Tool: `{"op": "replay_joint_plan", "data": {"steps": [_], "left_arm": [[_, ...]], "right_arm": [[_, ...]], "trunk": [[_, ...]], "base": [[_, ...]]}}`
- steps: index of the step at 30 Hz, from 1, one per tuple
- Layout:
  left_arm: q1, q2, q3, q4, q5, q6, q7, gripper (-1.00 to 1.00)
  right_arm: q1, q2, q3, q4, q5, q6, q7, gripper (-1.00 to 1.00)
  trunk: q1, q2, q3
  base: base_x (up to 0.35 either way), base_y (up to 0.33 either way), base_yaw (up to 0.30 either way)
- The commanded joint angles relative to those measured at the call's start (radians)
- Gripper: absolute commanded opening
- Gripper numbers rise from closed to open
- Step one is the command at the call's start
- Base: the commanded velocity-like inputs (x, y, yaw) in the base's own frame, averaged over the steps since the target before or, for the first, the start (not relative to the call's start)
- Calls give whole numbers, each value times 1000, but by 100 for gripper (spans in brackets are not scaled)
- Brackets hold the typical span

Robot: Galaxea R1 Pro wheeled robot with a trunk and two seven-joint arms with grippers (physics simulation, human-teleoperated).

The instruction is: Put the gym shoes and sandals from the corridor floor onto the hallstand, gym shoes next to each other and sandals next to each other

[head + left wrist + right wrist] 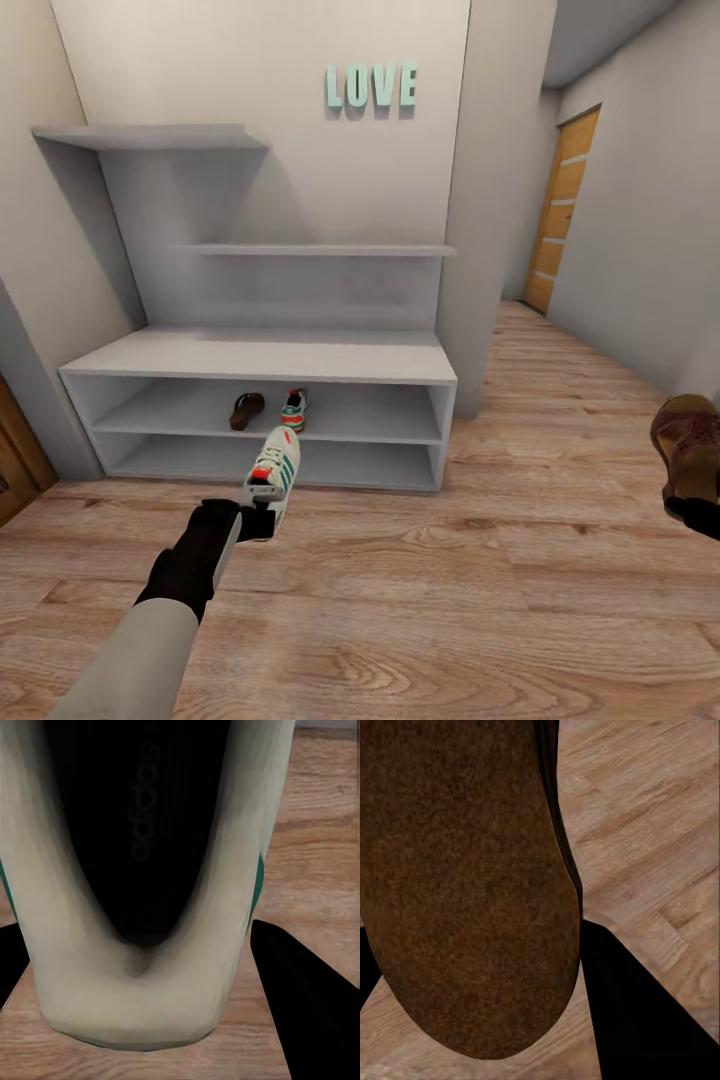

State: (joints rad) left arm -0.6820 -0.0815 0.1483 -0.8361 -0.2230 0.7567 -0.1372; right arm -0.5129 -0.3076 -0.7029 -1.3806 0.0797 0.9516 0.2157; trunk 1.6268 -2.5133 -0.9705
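My left gripper (262, 516) is shut on the heel of a white gym shoe (276, 470) with green stripes, held above the corridor floor (430, 590) in front of the hallstand (260, 356). The left wrist view looks into that shoe's dark opening (139, 832), black fingers (307, 997) on either side. A second gym shoe (294, 409) and a brown sandal (246, 410) sit side by side in the hallstand's upper cubby. At the right edge, my right gripper (695, 508) is shut on the other sandal (688, 445), whose brown footbed (457, 885) shows close up in the right wrist view.
The hallstand's two slab shelves (320, 249) and bench top are bare. Teal "LOVE" letters (370, 86) hang on the wall. A wooden door (562, 210) stands down the corridor at the right, past a wall corner (480, 250). Open plank floor lies ahead.
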Motion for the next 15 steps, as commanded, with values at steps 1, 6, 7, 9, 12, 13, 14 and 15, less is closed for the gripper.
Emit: {"op": "replay_joint_plan", "data": {"steps": [1,6,7,9,12,13,14,15], "left_arm": [[-1,-1,-11,-1,-14,4,-10,-100],[-1,0,-108,-3,-13,31,-10,-100],[-1,-1,-119,-5,-13,40,-11,-100],[-1,-1,-129,-8,-12,48,-11,-100],[-1,-2,-137,-15,-10,54,-13,-100],[-1,-3,-138,-16,-9,54,-14,-100],[-1,-3,-139,-17,-9,53,-15,-100],[-1,-3,-139,-17,-8,53,-15,-100]], "right_arm": [[-1,0,-2,-1,3,36,7,-100],[-1,-2,-6,-1,1,88,7,-100],[-1,-3,-6,-1,1,91,7,-100],[-1,-3,-7,-1,3,93,7,-100],[-1,-4,-8,-3,6,94,7,-100],[-1,-4,-9,-3,6,94,7,-100],[-1,-4,-9,-3,6,94,6,-100],[-1,-4,-9,-3,6,94,7,-100]], "trunk": [[0,0,-1],[0,0,-1],[0,0,-1],[0,0,-1],[0,0,-1],[0,-1,-5],[1,-1,-9],[1,-1,-13]], "base": [[0,0,0],[0,0,0],[0,0,0],[0,0,0],[0,0,0],[0,0,0],[0,0,0],[0,0,0]]}}
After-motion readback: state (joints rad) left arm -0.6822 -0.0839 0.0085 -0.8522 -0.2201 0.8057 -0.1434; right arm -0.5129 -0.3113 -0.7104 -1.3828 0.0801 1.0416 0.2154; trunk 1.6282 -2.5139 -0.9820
